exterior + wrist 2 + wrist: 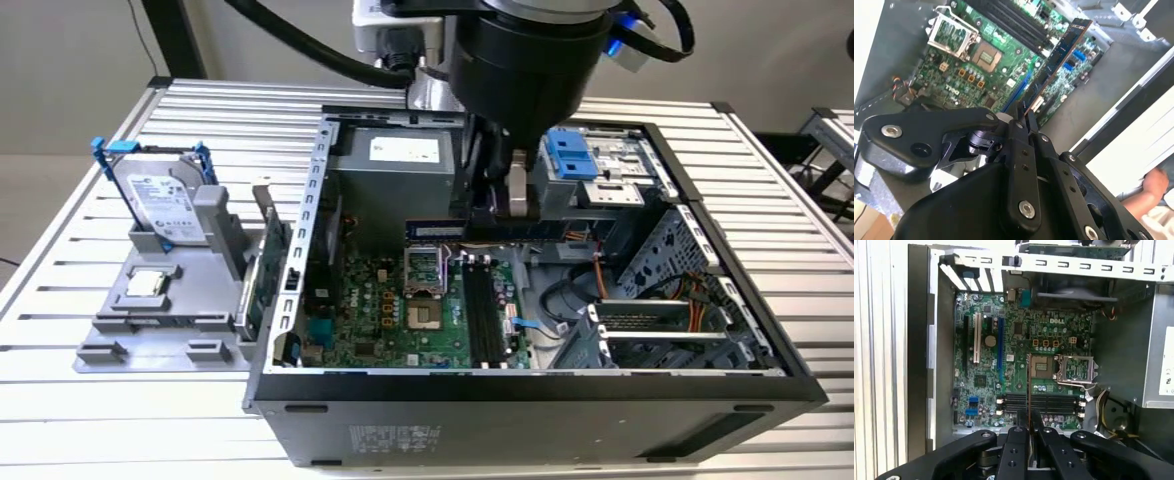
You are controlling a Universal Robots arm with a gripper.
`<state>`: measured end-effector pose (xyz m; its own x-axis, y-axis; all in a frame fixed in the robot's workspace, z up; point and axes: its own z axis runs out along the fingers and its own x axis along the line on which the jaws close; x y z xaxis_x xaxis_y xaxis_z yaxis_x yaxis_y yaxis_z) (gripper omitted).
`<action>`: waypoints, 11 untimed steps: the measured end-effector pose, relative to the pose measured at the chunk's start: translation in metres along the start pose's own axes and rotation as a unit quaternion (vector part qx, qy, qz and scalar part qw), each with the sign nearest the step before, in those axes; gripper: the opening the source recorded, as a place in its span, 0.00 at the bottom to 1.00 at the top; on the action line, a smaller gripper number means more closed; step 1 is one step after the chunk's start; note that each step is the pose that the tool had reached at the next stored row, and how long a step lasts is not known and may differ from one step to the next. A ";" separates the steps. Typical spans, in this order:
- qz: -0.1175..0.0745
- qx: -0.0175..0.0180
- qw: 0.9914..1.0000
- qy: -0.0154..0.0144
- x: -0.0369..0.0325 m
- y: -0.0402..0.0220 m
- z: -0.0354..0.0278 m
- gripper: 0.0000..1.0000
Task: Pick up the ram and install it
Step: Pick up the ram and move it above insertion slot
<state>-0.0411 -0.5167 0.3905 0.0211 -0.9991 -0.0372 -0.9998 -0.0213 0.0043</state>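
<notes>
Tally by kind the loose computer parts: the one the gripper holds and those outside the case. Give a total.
Long, thin bluish-green ram stick, held in the gripper: 1
Silver hard drive with blue handles: 1
Green expansion card: 1
Small square silver processor chip: 1
Total: 4

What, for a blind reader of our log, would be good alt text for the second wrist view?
The gripper is shut on the ram, which sticks out past its fingers over the motherboard in the open case. The board's black slots and CPU socket show beyond it, and a person's hand is at the picture's edge.
</notes>
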 end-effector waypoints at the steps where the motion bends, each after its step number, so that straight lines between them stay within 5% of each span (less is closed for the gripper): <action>1: 0.000 0.000 1.000 0.000 0.0001 -0.0041 0.0000 0.00; 11: 0.003 0.000 1.000 0.000 0.0009 -0.0416 -0.0001 0.00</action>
<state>0.0005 -0.5167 0.3904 0.0161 -0.9992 -0.0372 -0.9999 -0.0163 0.0043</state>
